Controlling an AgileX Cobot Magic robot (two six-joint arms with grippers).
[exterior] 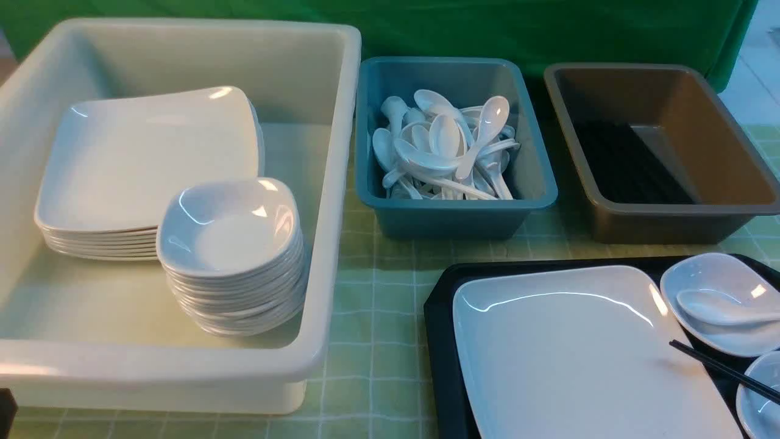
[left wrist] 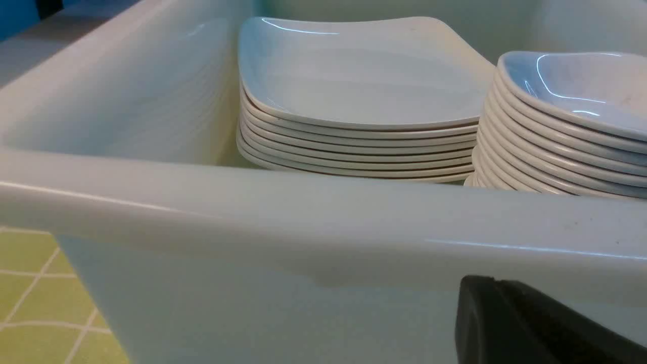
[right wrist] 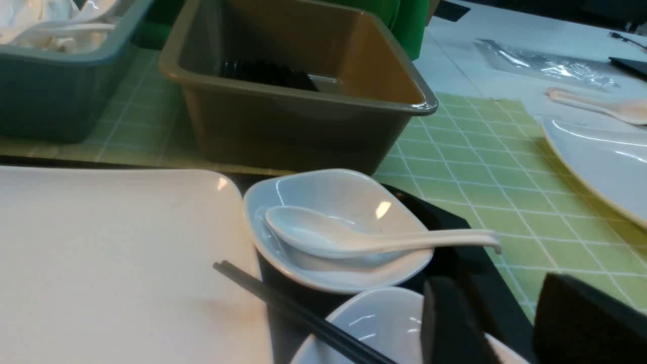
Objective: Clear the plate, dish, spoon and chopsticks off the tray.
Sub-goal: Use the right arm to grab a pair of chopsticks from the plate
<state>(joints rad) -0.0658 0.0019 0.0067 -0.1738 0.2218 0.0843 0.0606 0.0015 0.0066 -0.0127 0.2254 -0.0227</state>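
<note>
Nearest, the right gripper (right wrist: 498, 285) hovers over the tray's near right corner with its jaws parted and nothing between them. The left gripper (left wrist: 485, 313) is closed and empty, just outside the near wall of the white tub (exterior: 183, 366).

The black tray (exterior: 439, 317) sits near right on the checked cloth (exterior: 378, 305) (all four task items are on it). The plate (exterior: 567, 353) fills its left part. The chopsticks (exterior: 719, 366) rest their tips on the plate's right edge and run over a second small bowl (exterior: 758, 396). Farther right, the dish (exterior: 701, 274) holds the spoon (exterior: 719, 305).

Beyond, the tub holds stacked plates (exterior: 146, 158) and stacked bowls (exterior: 231, 231). A teal bin (exterior: 451, 222) of spoons and a brown bin (exterior: 670, 210) stand to its right.
</note>
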